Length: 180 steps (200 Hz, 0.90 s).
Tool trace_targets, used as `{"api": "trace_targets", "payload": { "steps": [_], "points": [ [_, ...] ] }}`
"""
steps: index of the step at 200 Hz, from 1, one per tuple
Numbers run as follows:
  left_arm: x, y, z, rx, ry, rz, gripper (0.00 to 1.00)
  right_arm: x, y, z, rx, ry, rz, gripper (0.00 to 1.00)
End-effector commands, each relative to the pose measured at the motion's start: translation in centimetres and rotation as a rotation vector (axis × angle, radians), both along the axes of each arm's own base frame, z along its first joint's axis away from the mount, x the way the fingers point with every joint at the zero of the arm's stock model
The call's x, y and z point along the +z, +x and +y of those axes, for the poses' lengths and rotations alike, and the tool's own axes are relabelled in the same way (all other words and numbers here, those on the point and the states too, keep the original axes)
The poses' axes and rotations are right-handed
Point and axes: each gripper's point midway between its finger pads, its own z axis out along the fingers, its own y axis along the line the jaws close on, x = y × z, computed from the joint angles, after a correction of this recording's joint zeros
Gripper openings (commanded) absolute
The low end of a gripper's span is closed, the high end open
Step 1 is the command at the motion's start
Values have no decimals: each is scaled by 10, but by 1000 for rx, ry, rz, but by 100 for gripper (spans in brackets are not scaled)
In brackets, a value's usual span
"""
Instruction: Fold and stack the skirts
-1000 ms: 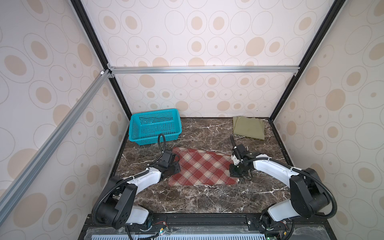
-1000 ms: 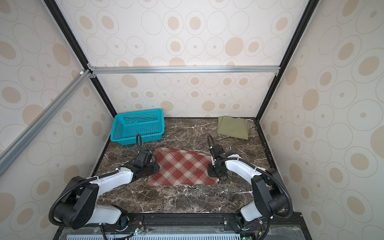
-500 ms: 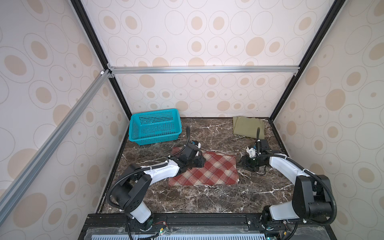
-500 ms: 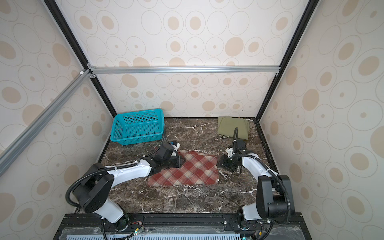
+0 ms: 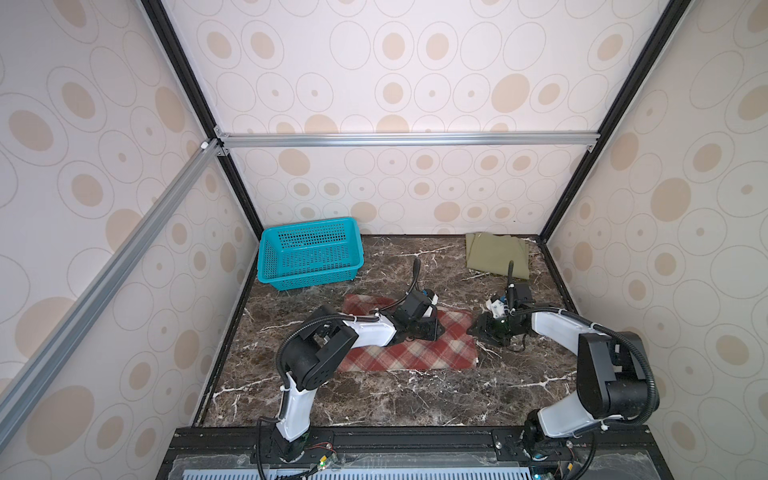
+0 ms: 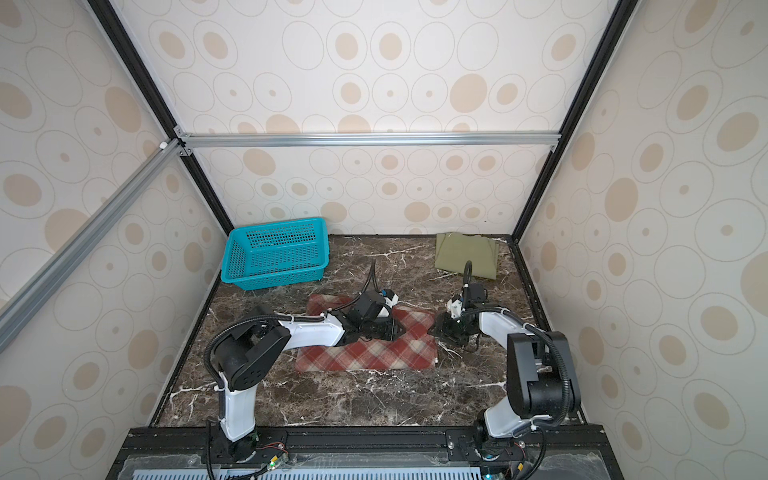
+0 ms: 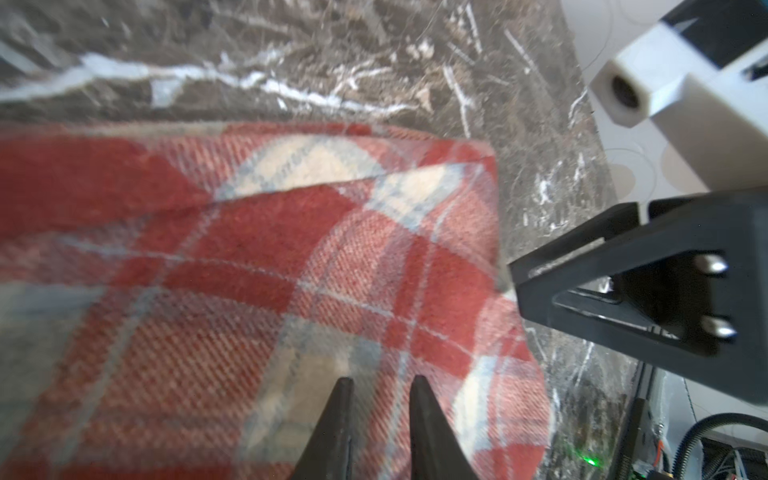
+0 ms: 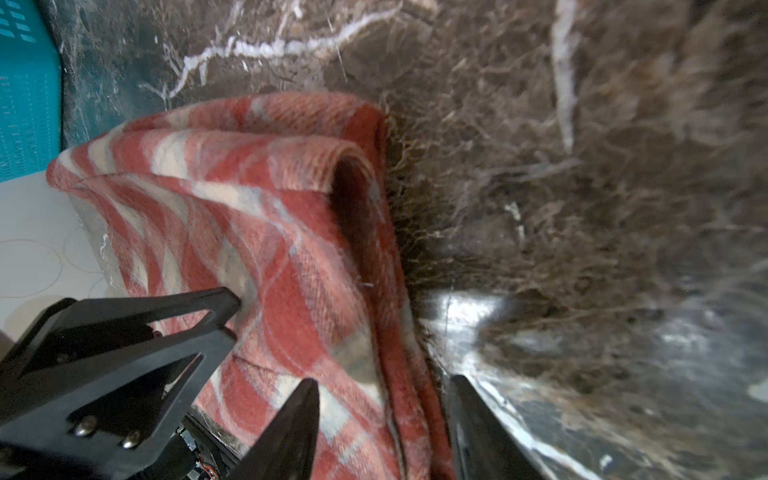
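Observation:
The red-and-cream plaid skirt (image 5: 415, 357) (image 6: 374, 353) lies mid-table with an upper layer folded over it (image 7: 249, 270). My left gripper (image 5: 436, 330) (image 7: 381, 379) reaches over its right half, jaws nearly together, with nothing pinched between them. My right gripper (image 5: 476, 332) (image 8: 382, 380) stands open at the skirt's right edge; the thick folded edge runs between its spread fingers, gripped by neither. The two grippers face each other closely. The olive-green skirt (image 5: 496, 253) (image 6: 465, 251) lies folded flat in the far right corner.
A teal perforated basket (image 5: 307, 274) (image 6: 274, 270) stands at the far left against the back wall. The dark marble table (image 5: 374, 407) is boxed in by patterned walls on three sides. A black rail runs along the front edge.
My left gripper has swung from the plaid skirt's left edge rightwards across it. The right gripper has opened, let go of the right edge and shifted slightly.

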Motion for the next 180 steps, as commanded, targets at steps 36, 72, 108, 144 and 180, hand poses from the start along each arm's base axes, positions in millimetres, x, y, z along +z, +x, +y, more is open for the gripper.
{"api": "trace_targets", "payload": {
  "steps": [36,72,108,144,180],
  "points": [
    [-10,-2,-18,-43,-7,16,23,-16,-8,3,-4,28,47,52],
    [-33,-10,-4,-53,75,39,23,-22,-10,6,-7,51,62,52],
    [-45,-18,5,-51,102,70,22,-31,-12,12,-13,94,84,50],
    [-46,-19,6,-40,90,77,21,-33,-12,17,-19,113,88,46],
    [-45,-19,6,-39,91,75,21,-38,-14,25,0,108,98,42]
  ]
}}
